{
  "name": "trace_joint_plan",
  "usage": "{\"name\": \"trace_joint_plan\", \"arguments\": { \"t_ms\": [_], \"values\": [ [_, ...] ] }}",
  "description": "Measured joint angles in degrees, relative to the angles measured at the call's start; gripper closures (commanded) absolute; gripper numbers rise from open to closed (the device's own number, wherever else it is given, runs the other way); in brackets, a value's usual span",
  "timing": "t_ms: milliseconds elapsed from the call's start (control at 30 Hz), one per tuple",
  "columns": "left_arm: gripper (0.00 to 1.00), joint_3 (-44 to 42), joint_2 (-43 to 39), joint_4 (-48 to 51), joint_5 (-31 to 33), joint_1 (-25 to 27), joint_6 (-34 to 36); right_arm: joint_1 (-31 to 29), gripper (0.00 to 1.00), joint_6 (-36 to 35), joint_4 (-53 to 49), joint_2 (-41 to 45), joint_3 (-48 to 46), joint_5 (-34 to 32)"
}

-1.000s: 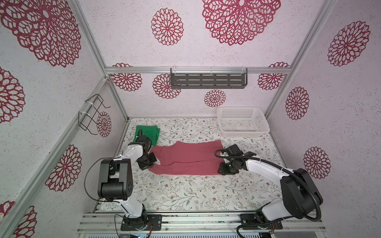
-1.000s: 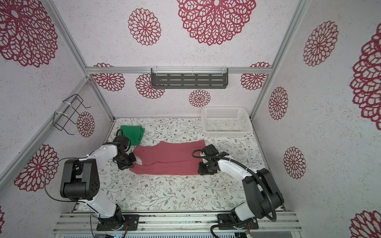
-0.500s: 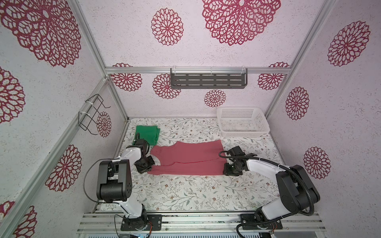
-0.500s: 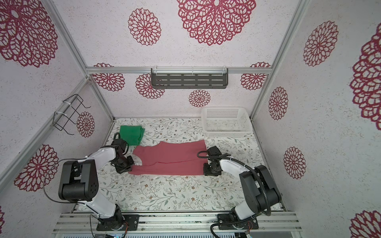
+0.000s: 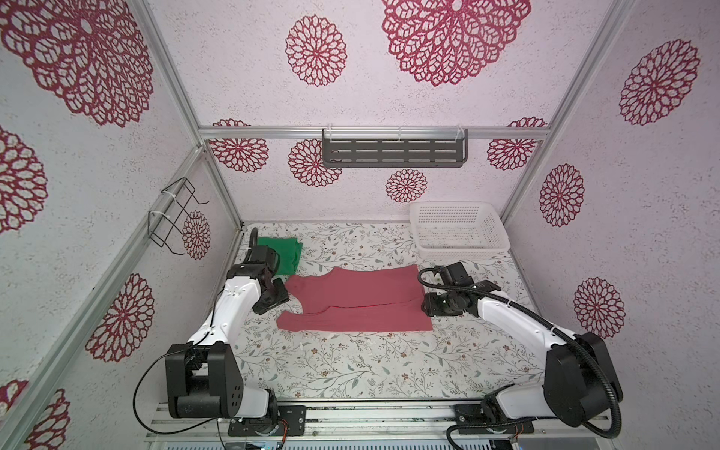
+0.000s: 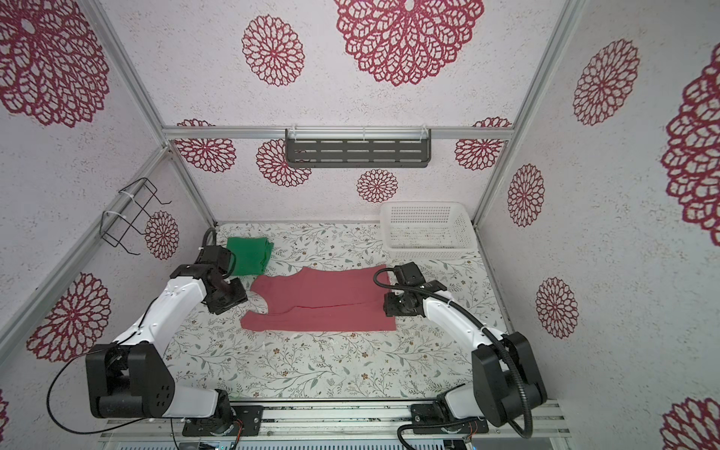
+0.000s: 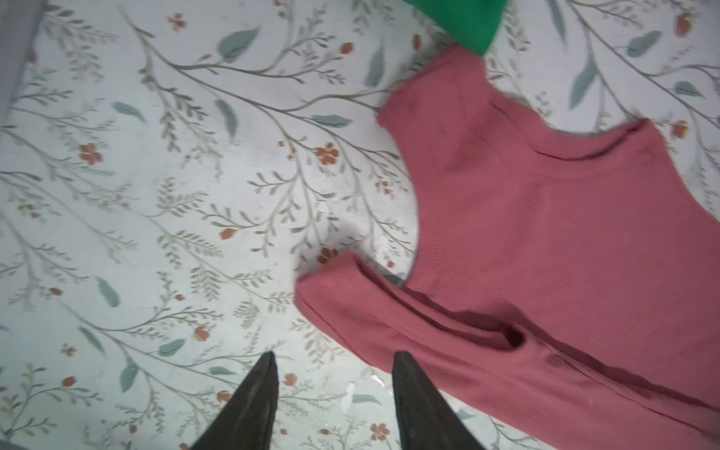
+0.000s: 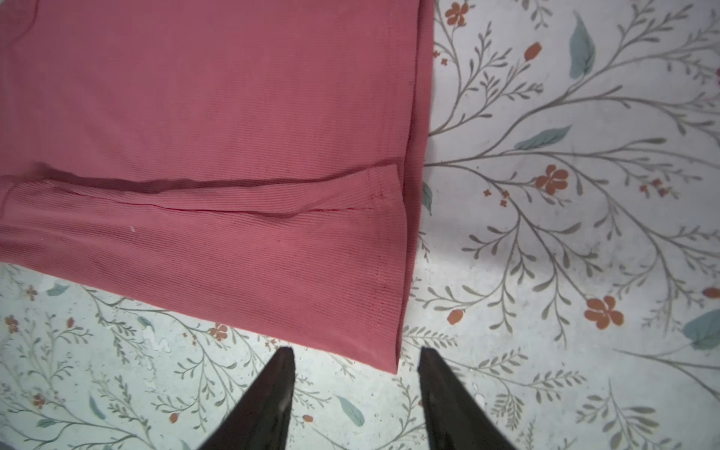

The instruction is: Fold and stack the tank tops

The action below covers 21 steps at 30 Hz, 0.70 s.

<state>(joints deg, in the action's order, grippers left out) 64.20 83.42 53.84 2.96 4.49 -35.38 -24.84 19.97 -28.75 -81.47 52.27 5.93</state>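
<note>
While the pinkish-red tank top (image 5: 358,300) lies partly folded on the bench (image 5: 350,362), with the green tank top (image 5: 290,253) folded at the far left, the left fingers (image 7: 259,389) and right fingers (image 8: 276,382) stand parted, empty, beside the red one's ends.

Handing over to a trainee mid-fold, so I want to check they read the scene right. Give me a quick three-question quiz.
1. True or false: the green tank top lies folded at the far left of the table.
2. Which garment lies spread out mid-table? A) the green one B) the pink tank top C) neither
3. Fill in: the left and right jaws both stand ___, with no cloth between them.

Key: 1 true; 2 B; 3 open.
</note>
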Motion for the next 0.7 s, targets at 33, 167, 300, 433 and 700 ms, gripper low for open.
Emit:
{"name": "trace_joint_plan", "arguments": {
  "t_ms": [33, 167, 300, 433, 700],
  "values": [
    [0.52, 0.5, 1.0, -0.6, -0.7, 2.3, -0.9, -0.5, 0.6, 0.9, 0.7, -1.0, 0.0, 0.1],
    [0.54, 2.5, 9.2, -6.8, -4.4, 11.5, -4.7, -2.8, 0.63, 3.7, 3.7, -5.8, 0.0, 0.3],
    [0.55, 3.1, 17.1, -12.0, -7.6, 17.2, -7.4, -3.8, 0.65, 5.3, 6.3, -8.5, -0.1, 0.3],
    [0.56, 3.1, 22.3, -14.8, -9.4, 19.7, -9.1, -3.8, 0.66, 6.1, 8.4, -10.2, -1.0, 0.1],
    [0.57, -5.0, 18.4, -22.1, -9.9, 21.0, -11.9, -4.0, 0.66, 7.3, 10.7, -7.5, -6.8, -0.3]
  ]
}}
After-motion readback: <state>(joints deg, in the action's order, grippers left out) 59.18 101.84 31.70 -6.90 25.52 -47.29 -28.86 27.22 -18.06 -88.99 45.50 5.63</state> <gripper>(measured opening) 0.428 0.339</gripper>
